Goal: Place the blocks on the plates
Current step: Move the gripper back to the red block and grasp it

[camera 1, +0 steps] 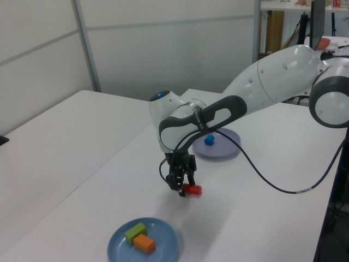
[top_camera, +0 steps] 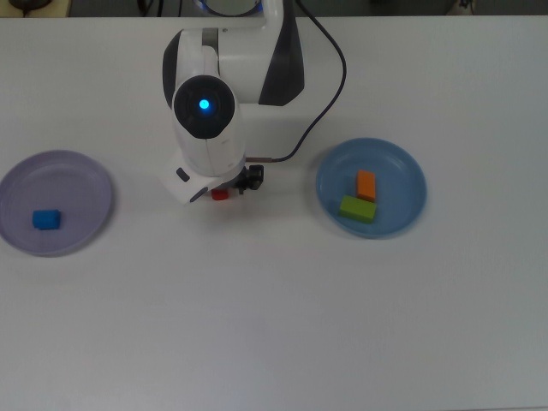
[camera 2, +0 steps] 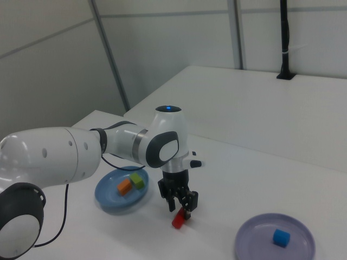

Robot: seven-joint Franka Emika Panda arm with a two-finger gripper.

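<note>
My hand is sitting low over the red cylinder on the worktop, fingers spread, not gripping. Blue plate is lying at 3 o'clock in the top view.

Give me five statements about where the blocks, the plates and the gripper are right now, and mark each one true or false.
1. The blue cube lies on the lilac plate. True.
2. The red cylinder lies on the blue plate. False: it lies on the table, between the two plates.
3. The orange block and the green block share the blue plate. True.
4. The gripper is over the lilac plate. False: it is down at the red cylinder.
5. The lilac plate holds two blocks. False: only the blue cube.
</note>
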